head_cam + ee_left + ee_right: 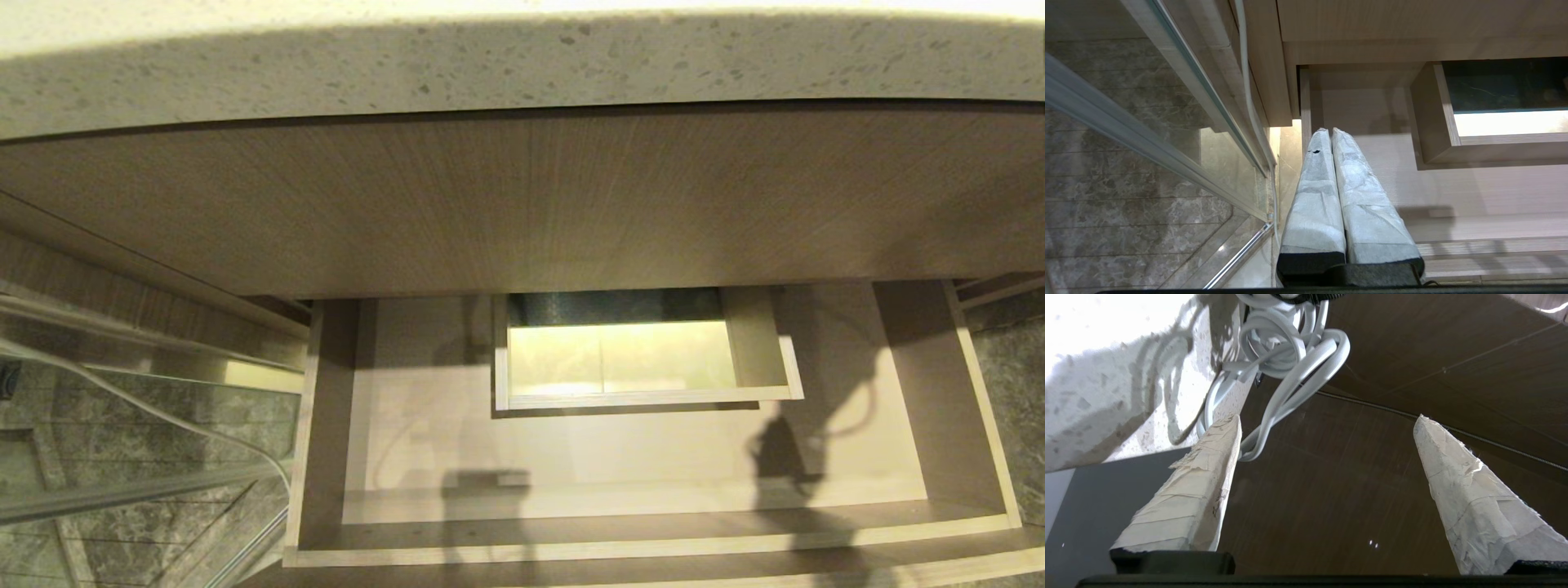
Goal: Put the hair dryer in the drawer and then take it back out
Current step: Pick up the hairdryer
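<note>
Drawer pulled out under the speckled table, boxed cut-out mid-floor; no dryer inside it in the head view. Right gripper: jaws spread wide, gripping nothing. Hair dryer seen only as its bundled cord, at 12 o'clock beyond the tips by the table edge; one loop passes just behind one finger, contact unclear. Left gripper: jaws closed, parked over the drawer's left end, leaving the work to the right.
</note>
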Motion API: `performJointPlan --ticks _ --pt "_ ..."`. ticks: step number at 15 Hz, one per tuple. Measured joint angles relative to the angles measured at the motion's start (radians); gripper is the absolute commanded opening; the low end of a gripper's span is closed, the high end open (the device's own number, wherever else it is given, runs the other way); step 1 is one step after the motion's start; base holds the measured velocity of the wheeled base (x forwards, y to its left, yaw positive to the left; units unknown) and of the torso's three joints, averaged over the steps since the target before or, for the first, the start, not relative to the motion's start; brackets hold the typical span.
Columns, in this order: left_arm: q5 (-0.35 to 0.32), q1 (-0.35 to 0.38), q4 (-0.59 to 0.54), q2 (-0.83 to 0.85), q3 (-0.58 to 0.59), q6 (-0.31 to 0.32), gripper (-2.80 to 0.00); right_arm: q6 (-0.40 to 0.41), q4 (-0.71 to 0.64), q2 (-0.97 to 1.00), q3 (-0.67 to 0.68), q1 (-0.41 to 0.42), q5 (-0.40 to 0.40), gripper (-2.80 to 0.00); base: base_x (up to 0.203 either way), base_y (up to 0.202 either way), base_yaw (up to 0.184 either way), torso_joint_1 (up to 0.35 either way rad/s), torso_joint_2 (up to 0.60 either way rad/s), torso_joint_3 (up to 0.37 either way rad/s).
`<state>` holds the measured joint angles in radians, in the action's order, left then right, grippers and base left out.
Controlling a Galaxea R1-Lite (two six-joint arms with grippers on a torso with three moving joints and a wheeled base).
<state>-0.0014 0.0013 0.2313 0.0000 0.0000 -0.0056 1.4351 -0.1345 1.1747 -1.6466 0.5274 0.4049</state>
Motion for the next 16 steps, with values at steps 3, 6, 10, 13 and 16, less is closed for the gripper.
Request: performJointPlan --ticks 3,6,10,13,16 --pt "0.000 0.000 0.000 0.000 0.000 0.000 -2.80 0.003 -0.005 0.007 0.004 0.009 0.027 0.00 0.000 0.000 0.000 0.000 0.00 0.000" --pt "0.000 0.000 0.000 0.000 0.000 0.000 -2.80 0.003 -0.001 0.023 0.001 0.012 0.049 0.00 0.000 0.000 0.000 0.000 0.00 0.000" --pt "0.000 0.000 0.000 0.000 0.000 0.000 -2.80 0.000 0.034 0.060 -0.014 0.011 0.055 0.00 0.000 0.000 0.000 0.000 0.00 0.000" --pt "0.000 0.000 0.000 0.000 0.000 0.000 -2.80 -0.005 0.080 0.084 -0.016 0.011 0.055 0.00 0.000 0.000 0.000 0.000 0.00 0.000" --pt "0.000 0.000 0.000 0.000 0.000 0.000 -2.80 -0.007 0.110 0.102 -0.013 0.010 0.056 0.00 0.000 0.000 0.000 0.000 0.00 0.000"
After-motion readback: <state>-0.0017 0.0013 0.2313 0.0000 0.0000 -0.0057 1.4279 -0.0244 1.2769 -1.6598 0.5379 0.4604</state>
